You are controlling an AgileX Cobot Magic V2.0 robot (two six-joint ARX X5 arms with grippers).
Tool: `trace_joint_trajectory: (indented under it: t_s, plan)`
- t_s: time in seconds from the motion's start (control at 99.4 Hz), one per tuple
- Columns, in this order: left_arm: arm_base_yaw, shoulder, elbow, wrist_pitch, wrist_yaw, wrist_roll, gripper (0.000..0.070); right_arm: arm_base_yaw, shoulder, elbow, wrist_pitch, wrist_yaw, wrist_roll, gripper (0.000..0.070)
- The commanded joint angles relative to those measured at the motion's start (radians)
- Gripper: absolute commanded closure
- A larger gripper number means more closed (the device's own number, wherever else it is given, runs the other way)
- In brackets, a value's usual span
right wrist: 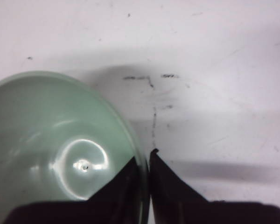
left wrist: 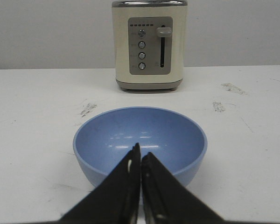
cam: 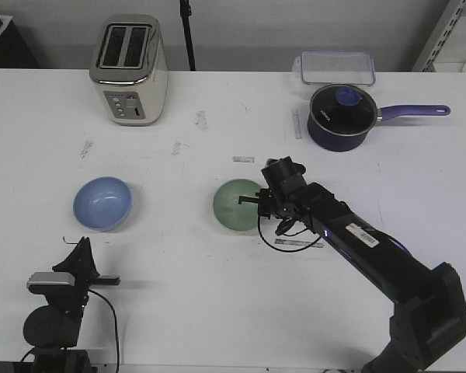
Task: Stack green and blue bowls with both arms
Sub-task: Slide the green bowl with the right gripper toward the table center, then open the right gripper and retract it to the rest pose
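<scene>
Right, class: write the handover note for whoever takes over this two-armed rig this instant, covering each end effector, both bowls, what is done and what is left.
Right end effector: shut on the rim of the pale green glossy bowl, one finger inside, one outside; the bowl is mid-table.
Left end effector: shut, empty, pulled back near the table's front edge, aimed at the light blue glossy bowl, not touching it.
Done: green bowl gripped.
Left: stack the two bowls, which sit apart.
</scene>
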Motion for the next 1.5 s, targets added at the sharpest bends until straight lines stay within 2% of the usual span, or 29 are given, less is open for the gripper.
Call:
trace_joint_trajectory:
  t_s: [0.0,0.201,0.322,0.403,0.463,0.604,0.664,0.946,1.047,1.157,1.258,1.329,1.379,1.49]
  plan:
    - [-0.002,-0.002,-0.023,0.016,-0.003,0.013,0.0699,0.008,0.015,0.023,0.009,0.004,0.005,0.069]
    - [-0.002,-0.002,-0.023,0.016,-0.003,0.013,0.0699,0.008,0.015,0.023,-0.006,0.004,0.006,0.0664]
    - [-0.002,-0.002,-0.023,0.016,-0.003,0.013,0.0699,0.008,0.015,0.023,-0.022,0.004,0.006,0.0548]
    - [-0.002,-0.002,-0.023,0.016,-0.003,0.013,0.0699,0.009,0.015,0.023,-0.023,0.004,0.006,0.0511]
    - [-0.002,-0.002,-0.023,0.016,-0.003,0.013,0.0699,0.014,0.015,0.023,-0.02,0.005,0.006,0.0458]
    - [-0.002,-0.002,-0.023,0.016,-0.003,0.013,0.0699,0.014,0.006,0.023,-0.022,0.005,0.005,0.0247]
    - [-0.002,-0.002,-0.023,0.016,-0.003,0.013,0.0699,0.014,-0.005,0.023,-0.02,0.005,-0.003,0.0199]
    - [-0.002,-0.002,-0.023,0.016,-0.003,0.013,0.0699,0.014,-0.079,0.023,0.003,0.014,-0.162,0.02]
    - [-0.002,-0.002,-0.023,0.016,-0.003,0.013,0.0699,0.011,-0.107,0.023,0.011,0.063,-0.208,0.0202]
    - [-0.002,-0.002,-0.023,0.016,-0.003,0.013,0.0699,0.008,-0.158,0.003,0.045,0.137,-0.312,0.0205]
    - [-0.002,-0.002,-0.023,0.016,-0.003,0.013,0.0699,-0.002,-0.222,-0.054,0.126,0.143,-0.41,0.0225]
    - [-0.002,-0.002,-0.023,0.016,-0.003,0.013,0.0699,-0.028,-0.278,-0.106,0.187,0.143,-0.46,0.0268]
    - [-0.002,-0.002,-0.023,0.016,-0.003,0.013,0.0699,-0.052,-0.316,-0.145,0.227,0.142,-0.484,0.0329]
    - [-0.002,-0.002,-0.023,0.016,-0.003,0.013,0.0699,-0.117,-0.412,-0.235,0.309,0.134,-0.509,0.0569]
